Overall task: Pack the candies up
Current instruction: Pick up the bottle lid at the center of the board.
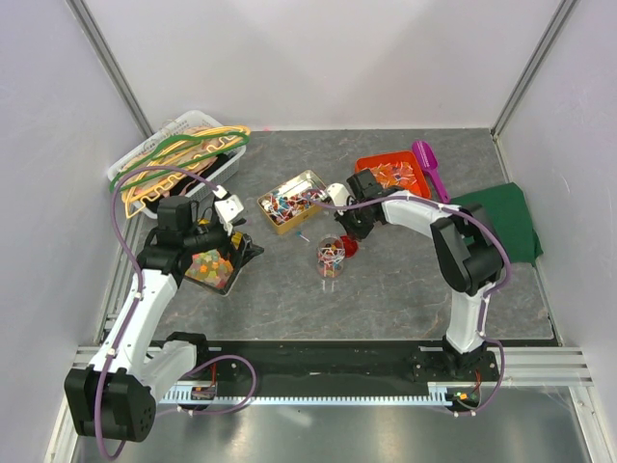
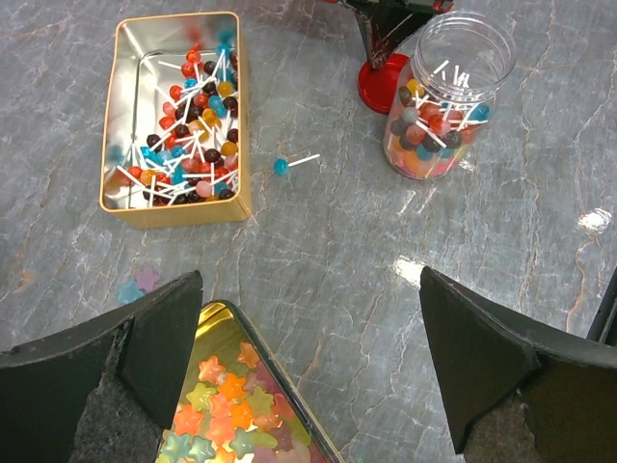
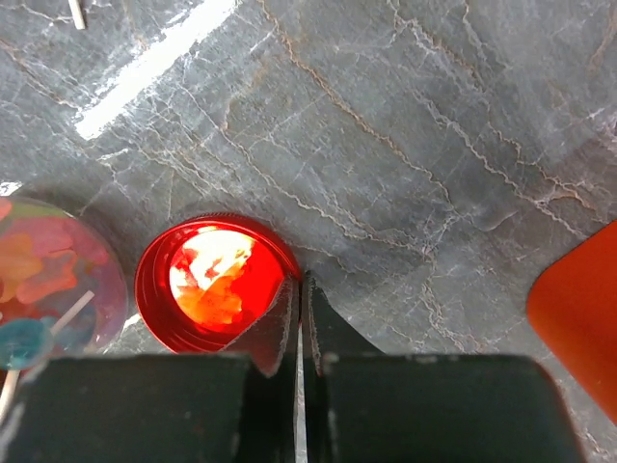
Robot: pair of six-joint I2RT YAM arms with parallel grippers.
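Grey, veined stone forms the bench (image 1: 289, 309), which is enclosed by white walls. Nearest the arm bases, on the left, the left claw (image 2: 310, 280) is held spread wide above a gold tin (image 2: 287, 384), and nothing is gripped by it. That tin is filled with star-shaped candies (image 2: 227, 415) in orange, yellow, green and pink. Two loose stars (image 2: 135, 285) are seen on the bench just beside it.

Further out, near the middle, a clear jar (image 2: 463, 48) is stood upright and uncapped, partly filled with lollipops (image 2: 424, 135). A round red lid (image 3: 207, 285) is laid just beside the jar, hollow side up. The right claw (image 3: 299, 285) is clenched, with its tips set at the lid's rim; whether the rim is pinched between them cannot be told.

Beyond these, a second gold tin (image 2: 174, 210) is found, with more lollipops gathered towards one end. One blue lollipop (image 2: 281, 166) is seen lying on the bench between this tin and the jar.

At the far right, further candies (image 1: 395, 176) are held in a red tray (image 1: 369, 162). A purple scoop (image 1: 429, 166) is laid just beside it, and a green cloth (image 1: 506, 217) is spread near the wall. In the far left corner a white basket (image 1: 145, 159) is seen, with coloured hangers (image 1: 193, 145) piled across it.
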